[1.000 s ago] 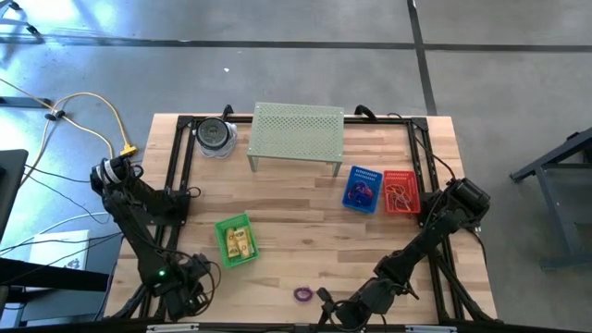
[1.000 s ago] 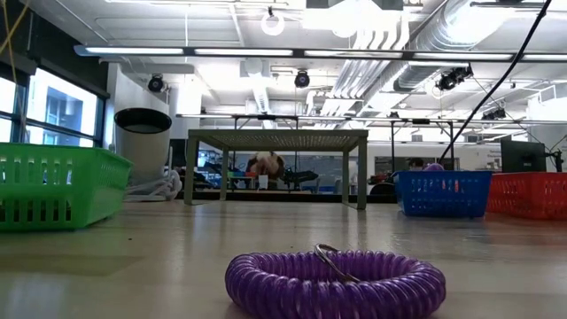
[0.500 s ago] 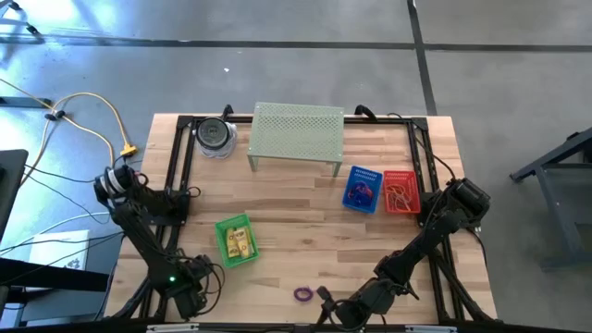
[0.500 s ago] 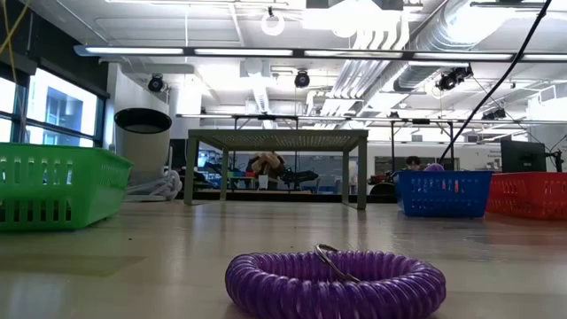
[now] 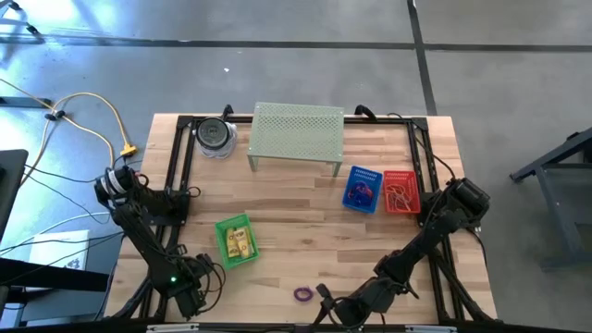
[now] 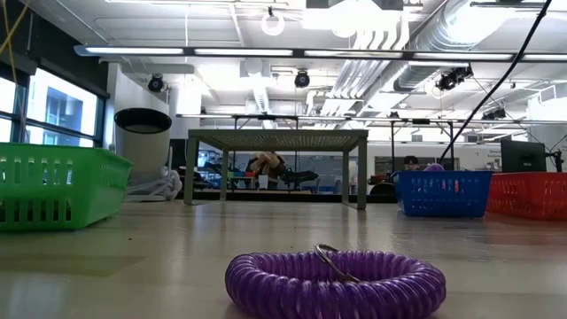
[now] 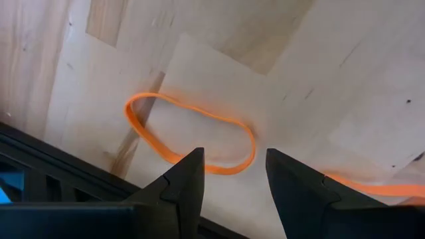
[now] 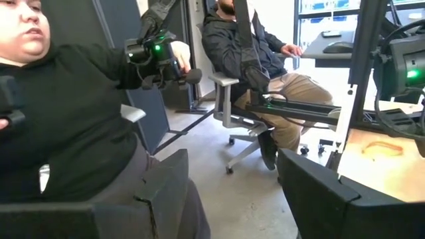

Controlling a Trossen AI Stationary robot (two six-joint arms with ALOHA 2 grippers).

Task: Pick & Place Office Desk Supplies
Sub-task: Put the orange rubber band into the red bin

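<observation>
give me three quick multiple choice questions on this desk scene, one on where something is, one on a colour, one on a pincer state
1. Where is the green basket?
A. under the shelf
B. front left part of the table
C. beside the red basket

2. What colour is the loop below the left pincer?
A. orange
B. purple
C. blue

3. How does the left pincer stand?
A. shut on the loop
B. gripping the basket
C. open above the loop

Answers: 1 B, the high view shows it front left, far from the pale-green shelf and the red basket. 2 A, its wrist view shows orange. 3 C, a clear gap between the fingers, nothing held.
</observation>
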